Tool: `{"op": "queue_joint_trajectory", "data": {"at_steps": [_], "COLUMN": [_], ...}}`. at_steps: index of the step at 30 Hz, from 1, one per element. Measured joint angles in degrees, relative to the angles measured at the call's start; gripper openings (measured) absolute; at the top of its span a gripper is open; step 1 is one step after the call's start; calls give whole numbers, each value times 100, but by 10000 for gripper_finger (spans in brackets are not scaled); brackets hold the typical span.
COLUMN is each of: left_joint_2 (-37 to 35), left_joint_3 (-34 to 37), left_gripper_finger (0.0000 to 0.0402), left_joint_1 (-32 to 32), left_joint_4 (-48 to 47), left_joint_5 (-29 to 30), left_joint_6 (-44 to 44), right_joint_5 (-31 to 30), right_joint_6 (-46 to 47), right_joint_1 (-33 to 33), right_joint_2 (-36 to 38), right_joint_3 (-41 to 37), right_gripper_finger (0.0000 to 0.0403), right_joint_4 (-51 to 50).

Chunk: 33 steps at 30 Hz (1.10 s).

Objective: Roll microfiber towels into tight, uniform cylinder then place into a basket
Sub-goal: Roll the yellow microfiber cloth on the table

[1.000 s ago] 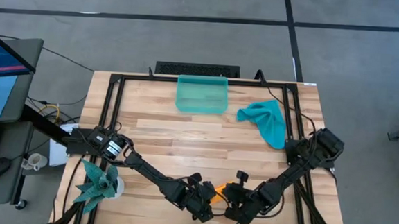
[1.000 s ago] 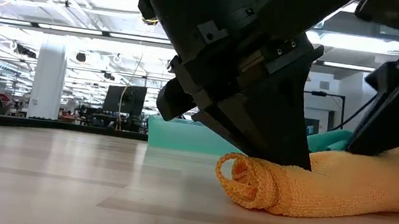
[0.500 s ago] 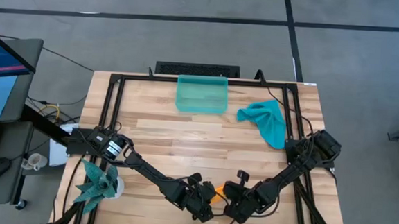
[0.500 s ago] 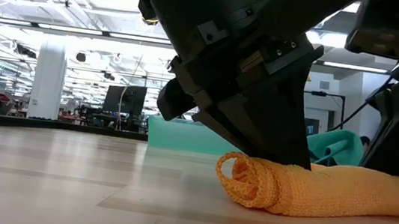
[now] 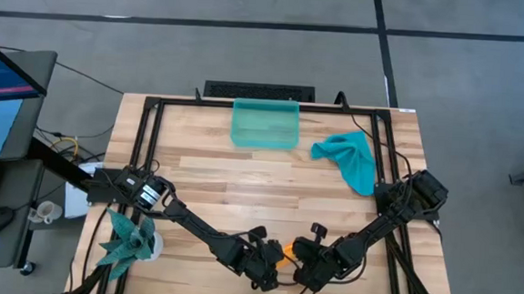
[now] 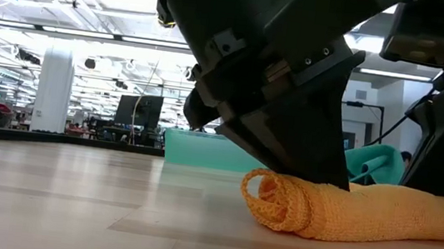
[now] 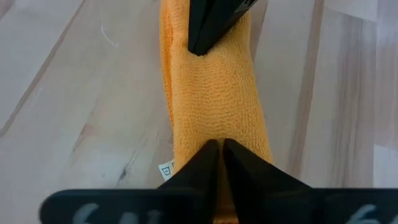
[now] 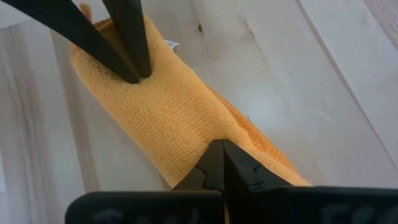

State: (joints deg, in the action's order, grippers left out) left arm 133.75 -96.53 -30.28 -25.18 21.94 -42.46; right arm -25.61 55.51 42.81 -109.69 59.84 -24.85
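The orange towel [image 6: 346,212] lies rolled into a cylinder on the table near its near edge, and its spiral end [image 6: 272,201] faces left. It also shows in the high view [image 5: 285,251]. My left gripper [image 7: 219,149] is shut, tips on the roll near its left end. My right gripper [image 8: 219,151] is shut, tips on the roll farther right. The teal-blue towel [image 5: 351,159] lies crumpled at the far right. The sea-green basket [image 5: 265,124] stands at the far edge. My left gripper presses its shut fingertips [image 7: 211,157] onto the top of the orange roll [image 7: 214,112] near its left end, slanting down from above. The roll lies on the table. My right gripper presses its shut fingertips [image 8: 217,158] onto the roll's top [image 8: 168,118] toward its right end, slanting down from above.
A spiky teal plant [image 5: 129,239] stands at the near left corner. A black metal frame [image 5: 150,113] runs around the table. A care label [image 7: 166,168] sticks out from under the roll. Bare wood lies between the roll and the basket.
My right gripper has shifted a little toward the table's left along the roll. The roll's right part, which bulged up beside that gripper, now lies lower and flatter. The roll's spiral left end has stayed in place.
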Motion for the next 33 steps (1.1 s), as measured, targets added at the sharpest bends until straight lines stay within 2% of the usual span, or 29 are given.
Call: {"op": "queue_joint_trajectory", "data": {"at_steps": [7,12,16,19,23,25,27,29,33], "left_joint_2": [-4,-196,-556,-790,-774,-782,-791,-785,-789], "left_joint_3": [2,-128,-170,-199,-168,-36,182,419,1085], "left_gripper_finger": [80,79,71,68,67,67,67,67,67], "left_joint_1": [-7,18,-187,-432,-693,-727,-686,-559,-247], "left_joint_4": [-42,-225,-490,-396,-279,88,485,964,2527], "left_joint_5": [137,34,332,933,2135,2417,2393,2231,1657], "left_joint_6": [59,451,814,1004,1077,1084,1095,1205,1422], "right_joint_5": [-2,-2,-2,-2,-2,-2,-2,-2,-2], "right_joint_6": [0,0,0,0,0,0,0,0,0], "right_joint_1": [13,13,13,17,17,17,17,17,17], "right_joint_2": [0,0,0,0,0,0,0,0,0], "right_joint_3": [-5,-5,-7,-9,-12,-12,-14,-15,-18], "right_gripper_finger": [20,15,16,19,17,15,15,17,18], "right_joint_4": [7,9,12,12,18,21,29,34,47]}}
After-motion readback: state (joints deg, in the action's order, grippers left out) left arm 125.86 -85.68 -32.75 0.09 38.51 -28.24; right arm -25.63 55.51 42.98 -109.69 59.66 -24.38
